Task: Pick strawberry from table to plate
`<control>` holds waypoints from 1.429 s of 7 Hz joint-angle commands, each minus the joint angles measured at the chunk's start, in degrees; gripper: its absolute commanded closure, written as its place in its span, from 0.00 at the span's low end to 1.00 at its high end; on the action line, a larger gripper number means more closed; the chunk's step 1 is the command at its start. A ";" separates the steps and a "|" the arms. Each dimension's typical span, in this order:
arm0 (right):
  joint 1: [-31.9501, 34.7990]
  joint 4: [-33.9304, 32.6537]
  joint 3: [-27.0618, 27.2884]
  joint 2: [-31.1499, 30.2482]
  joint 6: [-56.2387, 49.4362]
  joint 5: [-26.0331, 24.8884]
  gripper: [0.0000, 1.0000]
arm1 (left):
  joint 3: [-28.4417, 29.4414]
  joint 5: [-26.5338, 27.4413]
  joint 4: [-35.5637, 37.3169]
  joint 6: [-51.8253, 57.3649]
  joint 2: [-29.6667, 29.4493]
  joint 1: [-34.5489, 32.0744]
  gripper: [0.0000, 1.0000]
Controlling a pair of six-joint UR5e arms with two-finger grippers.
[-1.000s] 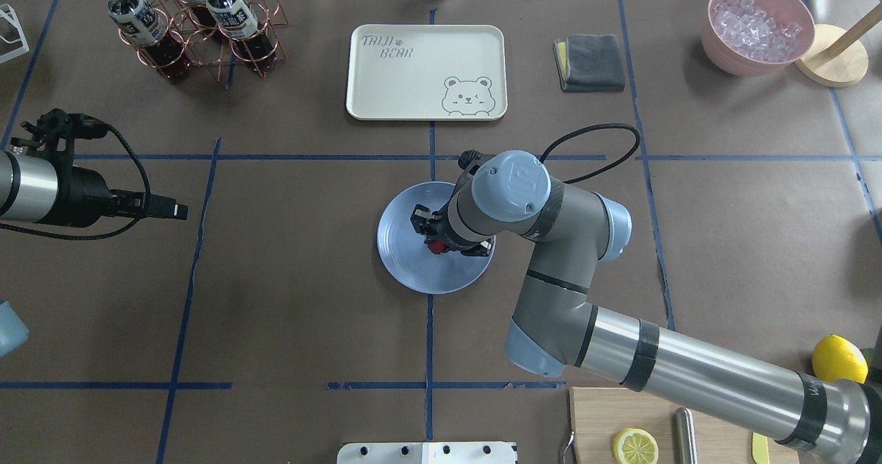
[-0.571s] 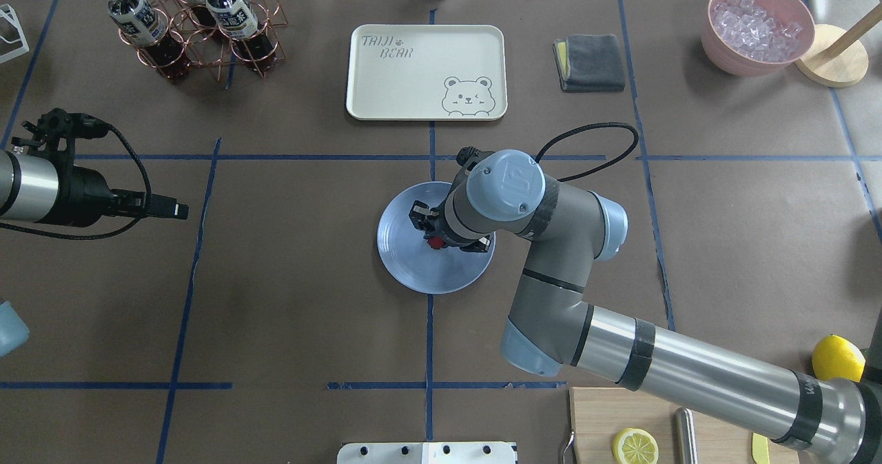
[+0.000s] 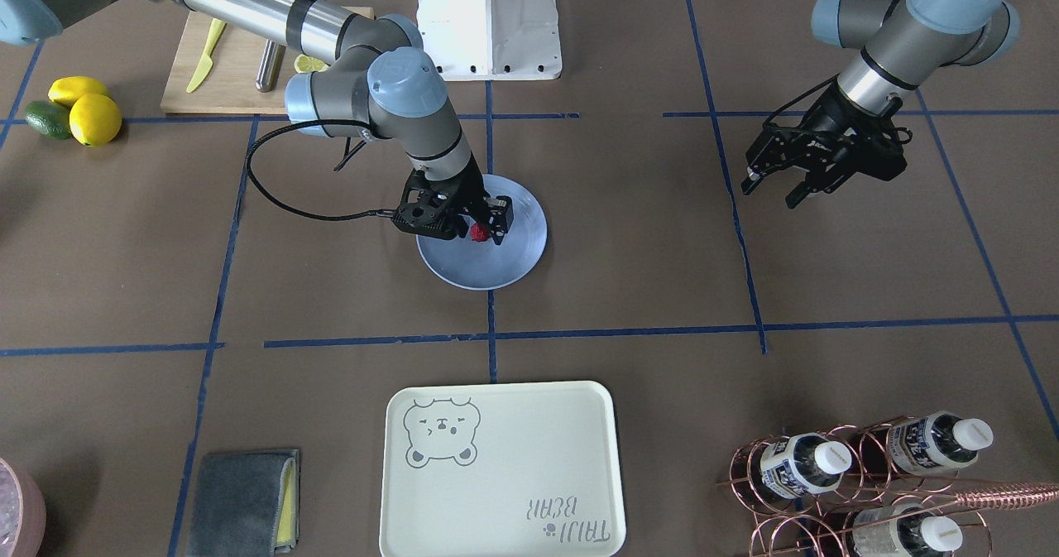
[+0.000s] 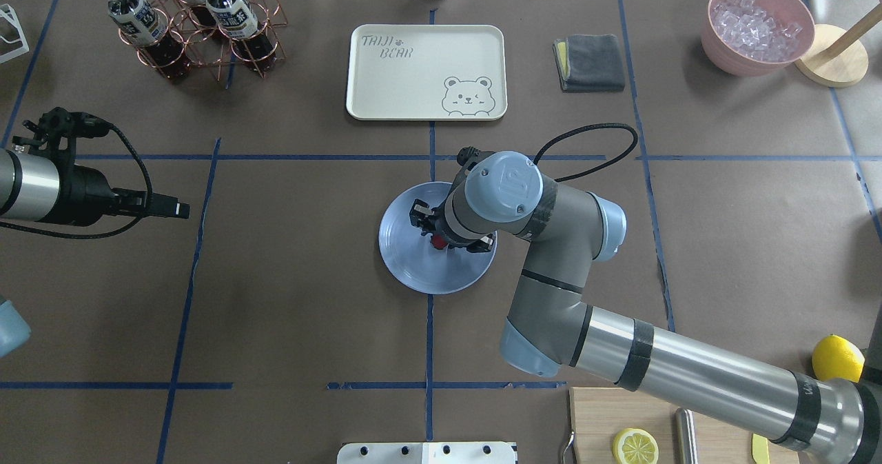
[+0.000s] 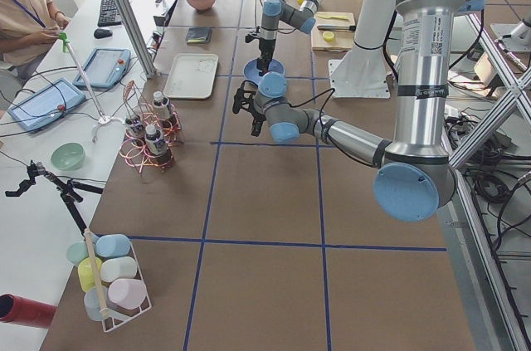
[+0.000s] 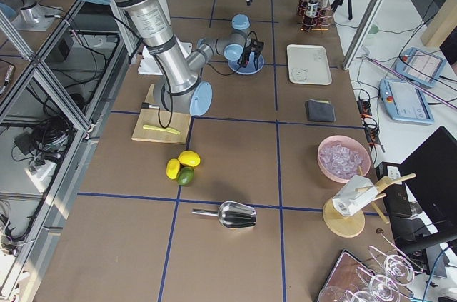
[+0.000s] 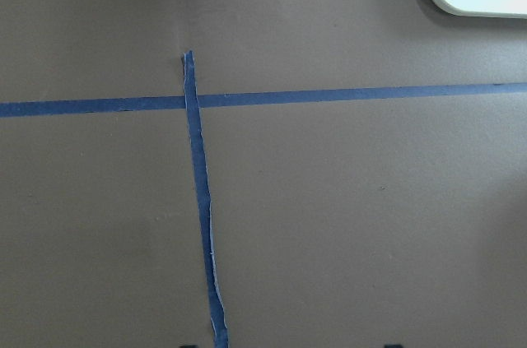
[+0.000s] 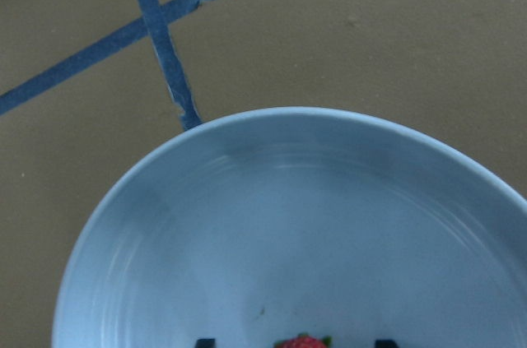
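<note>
The strawberry [image 3: 477,232], tiny and red, sits near the middle of the light-blue plate [image 4: 413,267], which rests on the brown table [image 4: 289,278]. My right gripper [image 3: 474,237] points down over the plate with its fingers on either side of the berry. In the right wrist view the strawberry [image 8: 302,341] lies at the bottom edge, well clear of both fingertips [image 8: 205,341], so this gripper is open. Far off at the table's left side, my left gripper [image 3: 773,193] hangs open and empty above bare paper.
A cream bear tray [image 4: 427,71] lies beyond the plate. A copper bottle rack [image 4: 200,23], a grey cloth [image 4: 589,63] and a pink bowl of ice [image 4: 758,26] line the far edge. A cutting board [image 4: 606,416] and a lemon [image 4: 838,358] are near right.
My right arm's wrist has stayed almost in place over the plate. The strawberry stays between the fingers at the plate's middle. The left arm has hardly moved.
</note>
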 commanded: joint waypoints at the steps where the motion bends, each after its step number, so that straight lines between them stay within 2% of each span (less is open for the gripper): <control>1: 0.03 -0.41 1.40 -0.07 -0.09 0.11 0.00 | 0.09 0.00 0.00 0.09 0.07 -0.01 0.20; 2: 0.81 -3.29 4.89 -1.03 -0.09 0.72 0.00 | 0.09 -0.09 0.00 0.26 0.50 -0.01 0.20; 3: 2.30 -8.10 12.06 -4.17 -0.35 1.94 0.00 | 0.52 -0.09 0.00 1.22 0.59 -0.27 0.20; 4: 5.54 -10.06 19.18 -9.16 -2.79 6.22 0.00 | 0.35 -0.09 -0.09 5.32 2.86 -0.45 0.20; 6: 14.40 -9.65 29.75 -25.65 -16.26 15.62 0.00 | 1.31 -0.79 0.09 18.21 5.94 -4.99 0.20; 7: 19.58 -9.30 31.71 -32.95 -27.05 19.06 0.00 | 3.93 -0.96 0.18 24.20 6.13 -8.41 0.20; 8: 26.50 -9.38 31.21 -38.68 -40.12 22.92 0.00 | 5.87 -1.14 0.35 30.35 6.57 -12.10 0.20; 9: 34.58 -10.16 29.29 -42.92 -54.43 25.83 0.00 | 6.41 -4.45 0.70 35.02 7.79 -15.71 0.20; 10: 41.79 -10.26 24.57 -43.92 -65.54 29.25 0.00 | 6.24 -11.79 4.97 40.55 7.97 -22.18 0.20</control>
